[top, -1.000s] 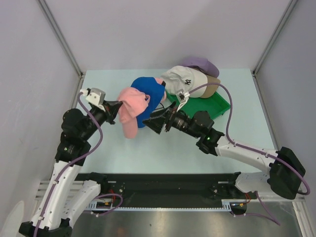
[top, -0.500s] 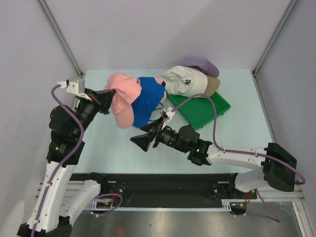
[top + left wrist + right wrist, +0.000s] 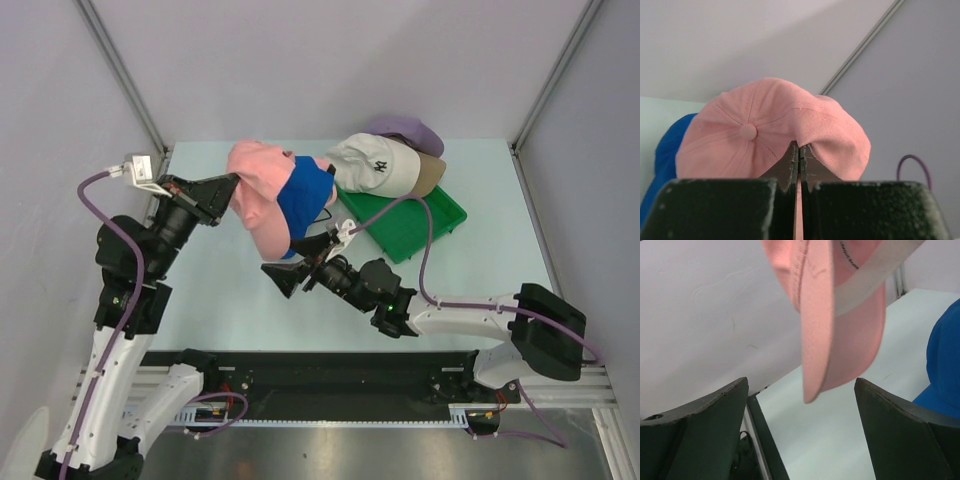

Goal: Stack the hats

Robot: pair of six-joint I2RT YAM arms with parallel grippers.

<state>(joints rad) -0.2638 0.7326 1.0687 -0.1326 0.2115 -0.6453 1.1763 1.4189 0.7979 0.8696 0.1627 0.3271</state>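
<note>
My left gripper (image 3: 232, 184) is shut on the crown of the pink cap (image 3: 258, 195) and holds it in the air over the left side of the royal blue cap (image 3: 304, 195). In the left wrist view the gripper (image 3: 799, 150) pinches the pink cap (image 3: 775, 127), with the blue cap (image 3: 665, 150) behind it. My right gripper (image 3: 280, 277) is open and empty, below the pink brim. The pink brim (image 3: 840, 335) hangs above the right gripper (image 3: 802, 405); the blue cap (image 3: 945, 365) is at right. The white cap (image 3: 378, 165), tan cap (image 3: 432, 173) and lavender cap (image 3: 405, 130) lie together at the back.
A green tray (image 3: 415, 225) lies on the table right of the blue cap, partly under the white and tan caps. Grey walls with metal posts close the left, back and right sides. A black rail runs along the near edge.
My left gripper has lifted the pink cap up and back over the blue cap. My right gripper has pulled back toward the near left and now sits below the pink brim.
</note>
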